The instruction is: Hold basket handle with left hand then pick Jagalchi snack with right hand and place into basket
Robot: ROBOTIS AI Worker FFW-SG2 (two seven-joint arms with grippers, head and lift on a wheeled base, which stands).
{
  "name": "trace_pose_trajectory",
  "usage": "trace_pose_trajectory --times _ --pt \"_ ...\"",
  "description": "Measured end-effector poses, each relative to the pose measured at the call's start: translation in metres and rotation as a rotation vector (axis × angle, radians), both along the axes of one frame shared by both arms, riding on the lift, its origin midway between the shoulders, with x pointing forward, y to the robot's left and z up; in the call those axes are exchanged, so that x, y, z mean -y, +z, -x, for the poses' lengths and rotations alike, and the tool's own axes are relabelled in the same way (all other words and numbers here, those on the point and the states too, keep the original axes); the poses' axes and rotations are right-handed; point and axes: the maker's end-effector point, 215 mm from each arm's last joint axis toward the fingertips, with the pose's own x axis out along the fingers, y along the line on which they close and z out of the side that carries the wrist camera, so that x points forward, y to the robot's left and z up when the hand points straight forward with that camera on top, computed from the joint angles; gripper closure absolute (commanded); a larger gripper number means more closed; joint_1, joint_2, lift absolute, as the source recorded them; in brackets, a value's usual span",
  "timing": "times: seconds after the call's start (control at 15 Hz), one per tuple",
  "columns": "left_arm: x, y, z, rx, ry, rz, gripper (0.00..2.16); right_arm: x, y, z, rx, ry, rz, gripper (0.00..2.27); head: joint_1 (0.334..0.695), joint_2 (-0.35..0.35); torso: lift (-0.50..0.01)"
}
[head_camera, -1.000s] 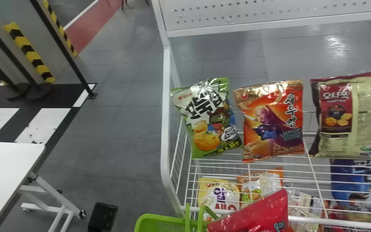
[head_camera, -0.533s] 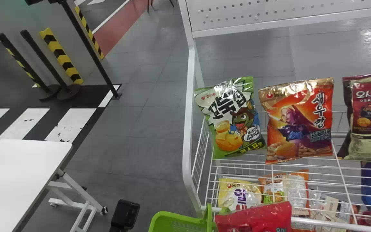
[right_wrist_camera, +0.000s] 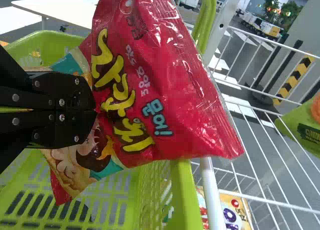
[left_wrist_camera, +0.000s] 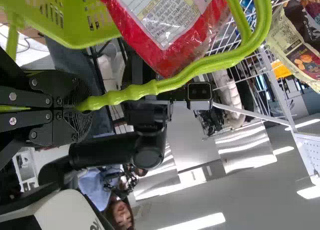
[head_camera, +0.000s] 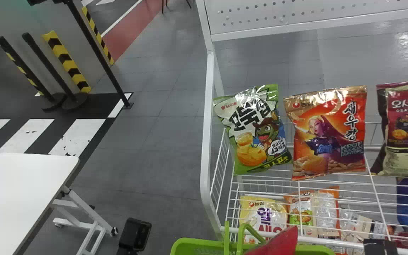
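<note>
Held the snack [right_wrist_camera: 177, 90] tilted over the basket [head_camera: 195, 243], with a corner poking past the rim, pinched between the fingers of the right gripper [right_wrist_camera: 95, 111]. Looked glossy red and creased, with big yellow lettering, smaller teal print and a picture at one end; bore a pale printed panel on the back. Had the left gripper [left_wrist_camera: 82, 106] clamped on the handle [left_wrist_camera: 215, 62].

Left gripper [left_wrist_camera: 84, 106] clamped, fingers closed; right gripper [right_wrist_camera: 94, 111] likewise.
</note>
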Motion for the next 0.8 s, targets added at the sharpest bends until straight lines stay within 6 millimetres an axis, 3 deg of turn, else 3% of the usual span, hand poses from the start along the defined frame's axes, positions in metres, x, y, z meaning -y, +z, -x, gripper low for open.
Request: trace_pose_trajectory --times 0.13,0.4,0.6,0.8 --pt "-0.002 0.000 -0.001 0.002 0.005 -0.002 2.15 -0.002 0.012 -0.005 0.033 -0.009 -0.025 0.00 0.695 0.350 -0.008" --pt "-0.004 0.000 -0.002 0.001 0.011 -0.005 2.15 0.024 0.047 -0.014 0.120 -0.067 -0.037 0.06 0.695 0.350 -0.008" --pt "-0.005 -0.001 -0.003 0.001 0.015 -0.004 2.15 0.047 0.064 -0.007 0.126 -0.093 -0.071 0.06 0.695 0.350 -0.008" --pt "-0.005 -0.002 -0.003 -0.002 0.016 -0.003 2.15 0.055 0.074 0.006 0.080 -0.077 -0.134 0.06 0.695 0.350 -0.008"
